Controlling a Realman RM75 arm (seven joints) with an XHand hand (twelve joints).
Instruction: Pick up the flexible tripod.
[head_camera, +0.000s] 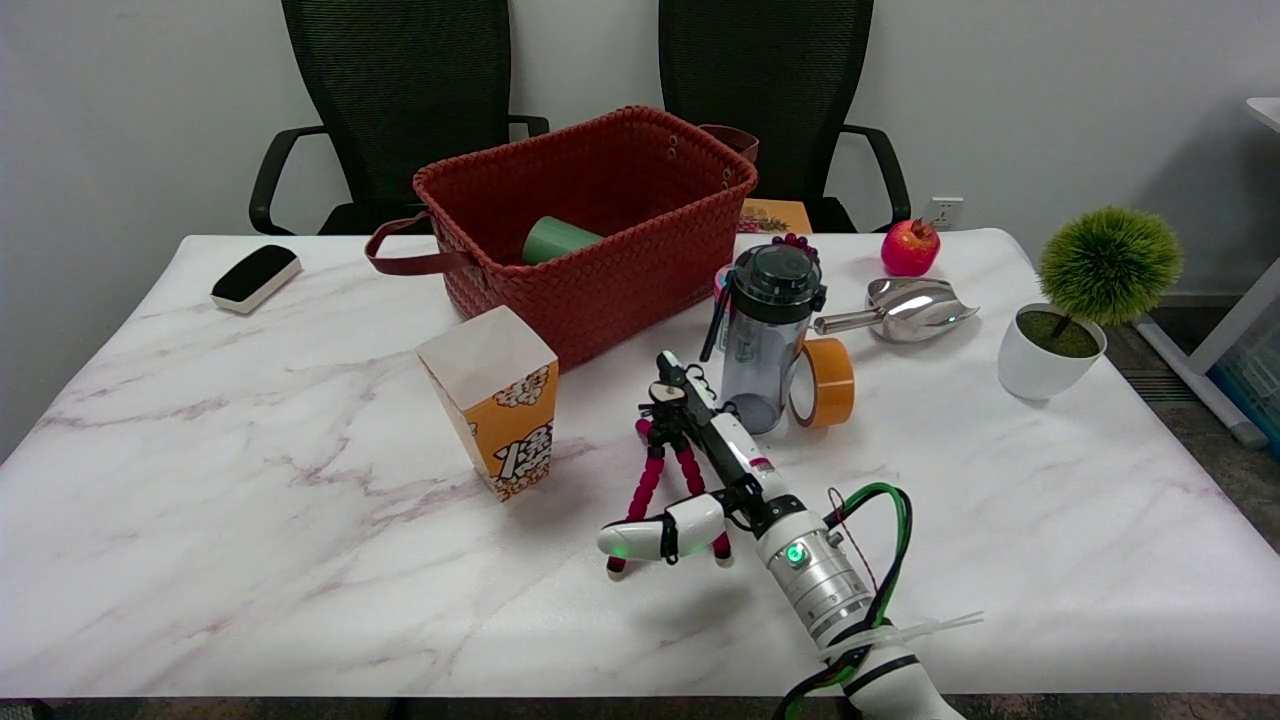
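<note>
Small flexible tripod (662, 470) with segmented pink-red legs and a black-and-white head, standing upright near the middle of the white marble-patterned table (250, 520), just right of the orange-and-white popcorn box (492, 412) and near-left of the clear water bottle with a dark lid (765, 335). Black-and-white right hand (700, 470) reaching in from the near right, right against the tripod, long fingers (690, 400) stretched past its head and thumb (655, 535) across its feet, apart rather than clamped. Farther back, red woven basket (600, 225), roll of orange tape (825, 382), metal scoop (900, 308).
</note>
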